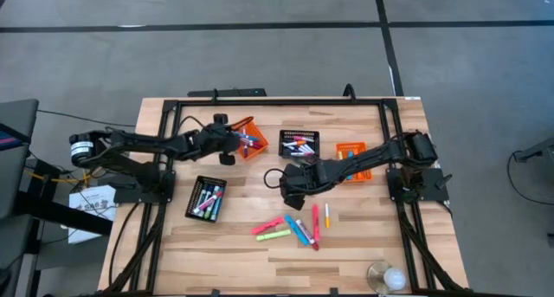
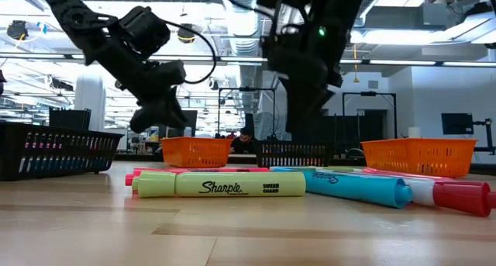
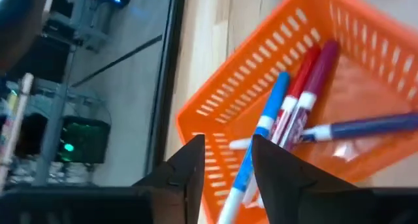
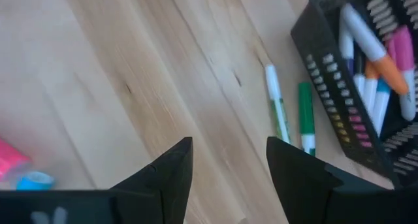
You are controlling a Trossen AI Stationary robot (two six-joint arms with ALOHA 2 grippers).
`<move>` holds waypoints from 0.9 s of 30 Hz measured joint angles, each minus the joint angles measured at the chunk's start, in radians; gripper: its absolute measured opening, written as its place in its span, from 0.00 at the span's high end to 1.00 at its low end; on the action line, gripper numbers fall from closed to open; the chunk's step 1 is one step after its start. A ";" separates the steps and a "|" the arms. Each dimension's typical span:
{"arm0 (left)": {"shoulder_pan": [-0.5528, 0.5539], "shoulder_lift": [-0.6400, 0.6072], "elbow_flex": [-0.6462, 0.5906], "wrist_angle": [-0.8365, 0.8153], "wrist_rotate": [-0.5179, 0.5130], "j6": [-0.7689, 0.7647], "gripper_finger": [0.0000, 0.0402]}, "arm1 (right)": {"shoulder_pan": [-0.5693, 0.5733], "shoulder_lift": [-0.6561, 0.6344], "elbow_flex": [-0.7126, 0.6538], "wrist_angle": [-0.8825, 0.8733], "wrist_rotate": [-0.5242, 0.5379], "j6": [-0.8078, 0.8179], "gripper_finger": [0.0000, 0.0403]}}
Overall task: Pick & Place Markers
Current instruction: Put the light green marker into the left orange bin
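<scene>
1. The right gripper (image 1: 290,183) hangs over bare tabletop (image 1: 242,236) mid-table, jaws apart and empty. The loose markers (image 1: 299,228) lie just toward the front edge from it, so this arm is clearly the closer one.
2. Most of those markers lie side by side with their long axes at mixed angles, so I'd guess the wrist needs to turn to line up across one.
3. In the right wrist view, two green markers (image 4: 292,113) lie on the wood beside a black basket (image 4: 353,87) holding more.
4. The left gripper (image 3: 225,162) is over the orange basket (image 3: 261,87), jaws slightly apart, holding nothing, with markers inside.
</scene>
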 joint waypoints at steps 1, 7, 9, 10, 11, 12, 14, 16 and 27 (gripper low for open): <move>-0.003 -0.002 0.000 0.002 -0.001 -0.029 0.69 | -0.004 0.001 -0.010 -0.003 -0.001 0.000 0.55; -0.072 -0.062 0.000 0.065 -0.001 -0.141 0.70 | -0.055 0.001 -0.077 0.031 -0.021 0.000 0.57; -0.099 -0.105 0.000 0.068 0.000 -0.173 0.71 | -0.077 0.001 -0.097 0.061 -0.047 0.000 0.58; -0.114 -0.130 0.000 0.071 0.002 -0.189 0.71 | -0.087 0.001 -0.109 0.076 -0.053 0.000 0.58; -0.125 -0.157 0.000 0.066 0.003 -0.196 0.71 | -0.096 0.001 -0.120 0.082 -0.055 0.000 0.59; -0.137 -0.179 0.000 0.075 0.004 -0.201 0.72 | -0.103 0.001 -0.130 0.084 -0.054 0.000 0.60; -0.160 -0.229 0.000 0.068 0.005 -0.221 0.72 | -0.115 0.001 -0.144 0.086 -0.055 0.000 0.62; -0.176 -0.272 0.000 0.065 0.005 -0.246 0.72 | -0.124 0.001 -0.154 0.081 -0.056 0.000 0.64; -0.199 -0.356 -0.003 0.068 0.004 -0.333 0.72 | -0.139 0.001 -0.234 0.184 -0.131 -0.032 0.69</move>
